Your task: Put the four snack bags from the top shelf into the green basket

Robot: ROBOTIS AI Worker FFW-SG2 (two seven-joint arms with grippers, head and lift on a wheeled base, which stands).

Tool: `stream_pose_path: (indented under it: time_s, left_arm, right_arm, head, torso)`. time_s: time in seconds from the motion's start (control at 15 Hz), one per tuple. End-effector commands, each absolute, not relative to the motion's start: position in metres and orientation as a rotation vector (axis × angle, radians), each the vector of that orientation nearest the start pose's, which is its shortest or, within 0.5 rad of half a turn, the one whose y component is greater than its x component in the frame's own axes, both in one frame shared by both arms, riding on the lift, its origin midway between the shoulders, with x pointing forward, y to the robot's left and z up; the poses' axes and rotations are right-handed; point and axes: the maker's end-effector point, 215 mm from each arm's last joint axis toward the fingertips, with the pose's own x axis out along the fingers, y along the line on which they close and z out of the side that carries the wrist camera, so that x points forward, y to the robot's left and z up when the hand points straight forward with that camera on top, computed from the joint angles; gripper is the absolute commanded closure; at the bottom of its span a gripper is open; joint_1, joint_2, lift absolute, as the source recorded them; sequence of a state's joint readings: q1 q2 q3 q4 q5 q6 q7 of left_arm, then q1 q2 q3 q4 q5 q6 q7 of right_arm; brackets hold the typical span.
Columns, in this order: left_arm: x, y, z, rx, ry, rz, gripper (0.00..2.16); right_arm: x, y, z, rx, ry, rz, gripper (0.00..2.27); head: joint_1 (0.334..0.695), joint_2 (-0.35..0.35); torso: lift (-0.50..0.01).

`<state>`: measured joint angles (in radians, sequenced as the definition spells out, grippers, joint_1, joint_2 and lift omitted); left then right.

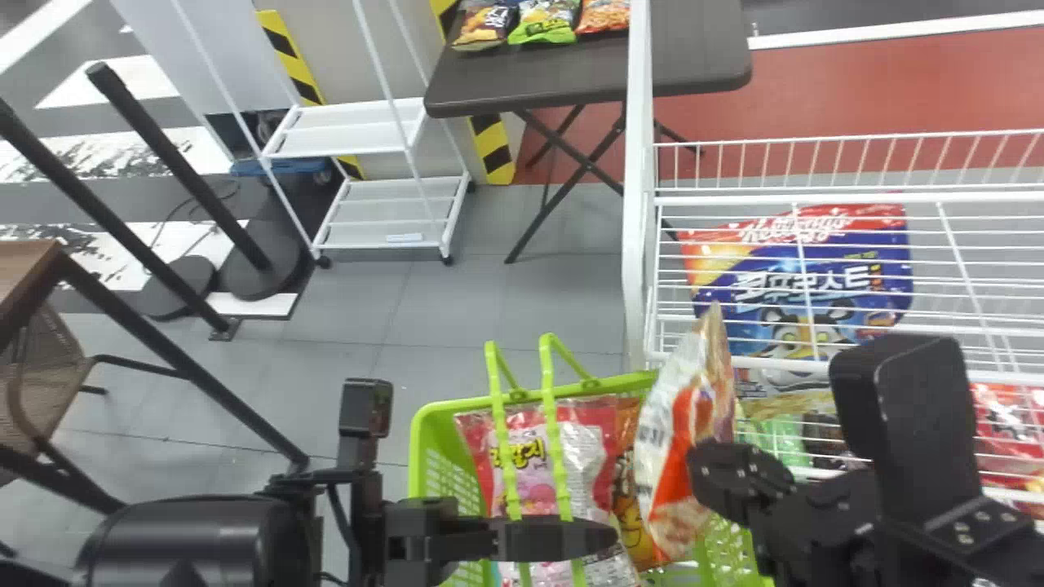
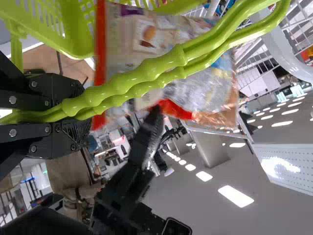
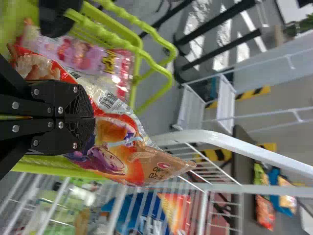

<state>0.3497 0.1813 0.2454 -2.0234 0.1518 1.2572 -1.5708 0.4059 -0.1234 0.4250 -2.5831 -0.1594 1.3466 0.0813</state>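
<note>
My left gripper (image 1: 599, 538) is shut on the two handles (image 1: 550, 424) of the green basket (image 1: 431, 412); in the left wrist view the gripper (image 2: 80, 115) clasps both green bars. My right gripper (image 1: 703, 477) holds an orange-and-white snack bag (image 1: 683, 432) upright at the basket's right side, its top above the rim. In the right wrist view the gripper (image 3: 92, 117) is shut on that bag (image 3: 120, 147), which hides part of the basket. A pink bag (image 1: 534, 481) and an orange-yellow one (image 1: 630, 522) lie inside the basket.
White wire shelving (image 1: 640, 244) rises close to the right of the basket, with a blue cereal bag (image 1: 803, 277) behind its bars and red bags (image 1: 1007, 432) farther right. A dark folding table (image 1: 538, 77) with snack bags and a white rack (image 1: 383, 212) stand behind.
</note>
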Motion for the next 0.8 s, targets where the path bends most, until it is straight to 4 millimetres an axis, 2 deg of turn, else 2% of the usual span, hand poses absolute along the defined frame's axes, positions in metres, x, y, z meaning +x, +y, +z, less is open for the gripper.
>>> stream_pose_path:
  time_s: [0.0,0.2,0.27,0.33,0.4,0.47,0.6,0.73]
  left_arm:
    - [0.258,0.139,-0.391,-0.849,0.847,-1.212,2.15]
    - [0.259,0.137,-0.391,-0.850,0.847,-1.214,2.15]
    - [0.259,0.136,-0.391,-0.851,0.846,-1.216,2.15]
    - [0.259,0.136,-0.391,-0.850,0.847,-1.217,2.15]
    - [0.259,0.136,-0.392,-0.848,0.849,-1.215,2.15]
    - [0.259,0.136,-0.392,-0.850,0.848,-1.215,2.15]
    - [0.259,0.136,-0.393,-0.851,0.851,-1.214,2.15]
    - [0.259,0.135,-0.393,-0.850,0.850,-1.216,2.15]
  right_arm:
    - [0.269,0.008,-0.408,-0.002,0.906,0.692,2.26]
    - [0.250,0.006,-0.440,-0.027,1.041,0.723,2.26]
    - [0.253,0.011,-0.441,-0.020,1.045,0.747,2.03]
    - [0.252,0.012,-0.442,-0.014,1.050,0.760,1.44]
    - [0.250,0.012,-0.440,0.001,1.051,0.769,0.29]
    - [0.253,0.008,-0.433,0.016,1.034,0.765,0.00]
    - [0.260,0.000,-0.417,0.068,1.003,0.763,0.00]
    - [0.277,-0.018,-0.403,0.112,0.965,0.726,0.05]
  head:
    - [0.695,0.308]
    - [0.695,0.328]
    - [0.695,0.334]
    - [0.695,0.339]
    - [0.695,0.344]
    - [0.695,0.348]
    - [0.695,0.343]
    - [0.695,0.328]
  torso:
    - [0.000]
    - [0.000]
    - [0.000]
    - [0.000]
    - [0.000]
    - [0.000]
    - [0.000]
    - [0.000]
